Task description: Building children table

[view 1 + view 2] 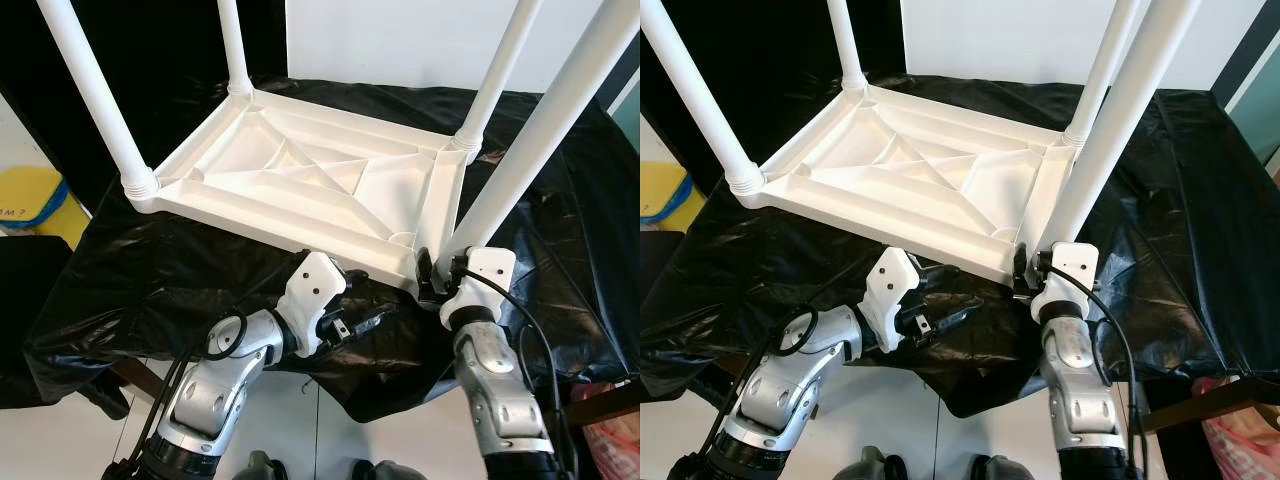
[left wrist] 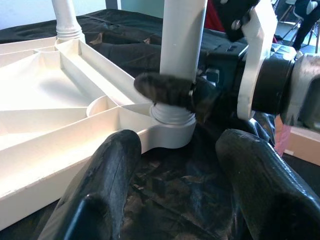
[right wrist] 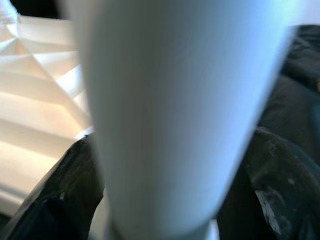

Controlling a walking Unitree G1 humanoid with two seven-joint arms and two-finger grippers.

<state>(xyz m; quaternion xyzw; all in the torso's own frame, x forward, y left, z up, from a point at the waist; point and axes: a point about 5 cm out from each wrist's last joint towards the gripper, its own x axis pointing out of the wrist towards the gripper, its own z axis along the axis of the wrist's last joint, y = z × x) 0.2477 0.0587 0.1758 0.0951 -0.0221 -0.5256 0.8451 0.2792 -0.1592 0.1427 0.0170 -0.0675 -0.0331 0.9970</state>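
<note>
**Fourth leg going in at the near corner**

Nearest the robot, at the near right corner of the upturned tabletop (image 1: 300, 170), the right gripper (image 1: 437, 272) is open round the base of a white leg (image 1: 540, 130), its fingers (image 2: 167, 90) on either side of the tube just above the threaded collar where it meets the corner socket. Beside that corner, toward the robot's left, the left gripper (image 1: 370, 320) hovers released over the black sheet (image 1: 150, 280), its fingers spread and touching nothing. The tabletop lies underside up on the sheet-covered counter, ribs showing.

Beyond the near corner, three other legs stand in their sockets: one at the near left corner (image 1: 95, 90), one at the far left (image 1: 233, 45), one at the far right (image 1: 500, 70).

All four legs look placed, so the build seems nearly done. Whether the near leg is fully screwed home cannot be told. What is likely left is tightening it, then turning the table upright.
</note>
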